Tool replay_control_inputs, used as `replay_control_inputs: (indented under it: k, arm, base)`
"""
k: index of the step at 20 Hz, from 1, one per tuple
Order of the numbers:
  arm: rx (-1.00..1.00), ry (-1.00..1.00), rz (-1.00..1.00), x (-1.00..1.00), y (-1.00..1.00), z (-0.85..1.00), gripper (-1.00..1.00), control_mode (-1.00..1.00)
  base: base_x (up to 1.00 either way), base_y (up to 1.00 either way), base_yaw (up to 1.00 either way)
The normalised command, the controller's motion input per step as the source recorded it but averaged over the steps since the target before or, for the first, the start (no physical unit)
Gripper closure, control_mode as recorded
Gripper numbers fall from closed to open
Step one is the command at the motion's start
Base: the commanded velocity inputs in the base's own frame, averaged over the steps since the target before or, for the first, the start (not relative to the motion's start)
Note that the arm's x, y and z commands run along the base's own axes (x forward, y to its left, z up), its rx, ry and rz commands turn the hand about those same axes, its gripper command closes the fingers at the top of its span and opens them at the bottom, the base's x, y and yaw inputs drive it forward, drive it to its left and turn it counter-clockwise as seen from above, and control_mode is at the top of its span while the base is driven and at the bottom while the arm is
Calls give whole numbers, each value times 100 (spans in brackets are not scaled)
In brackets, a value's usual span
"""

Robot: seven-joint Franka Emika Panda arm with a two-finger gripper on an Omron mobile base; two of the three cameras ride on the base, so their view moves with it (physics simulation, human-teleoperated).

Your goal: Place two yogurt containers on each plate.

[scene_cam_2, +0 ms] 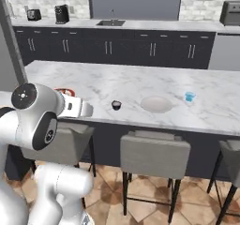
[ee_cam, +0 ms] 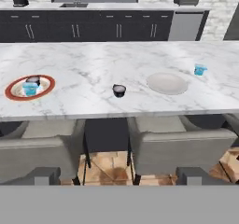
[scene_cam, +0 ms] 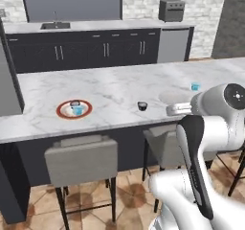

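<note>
**Red-rimmed plate filled; the grey plate's two cups are next**

The end effector (ee_cam: 119, 176) hangs back from the counter (ee_cam: 93, 59) with its fingers spread wide and nothing between them; it sits high, over the stools, and faces the marble edge squarely. Nearest ahead stands a dark yogurt cup (ee_cam: 119, 90), alone on the marble between the two plates; to its right lies the plain grey plate (ee_cam: 167, 83), bare; just beyond that plate's far side stands a light blue cup (ee_cam: 200, 69). Well off to the left, the red-rimmed plate (ee_cam: 12, 93) already carries a blue cup (ee_cam: 30, 88) and a dark cup (ee_cam: 32, 80). By my reading, half the job is done; the next move calls for a forward reach, then a descent over the lone dark cup, jaws straddling it, before closing.
</note>
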Motion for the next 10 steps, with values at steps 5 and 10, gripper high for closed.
replay_control_inputs:
  k: [5,10]
  arm:
    - [0,0,0,0,0,0,-100,100]
    - [0,0,0,0,0,0,-100,100]
  base:
    - [10,-100,0]
    - [49,-71,0]
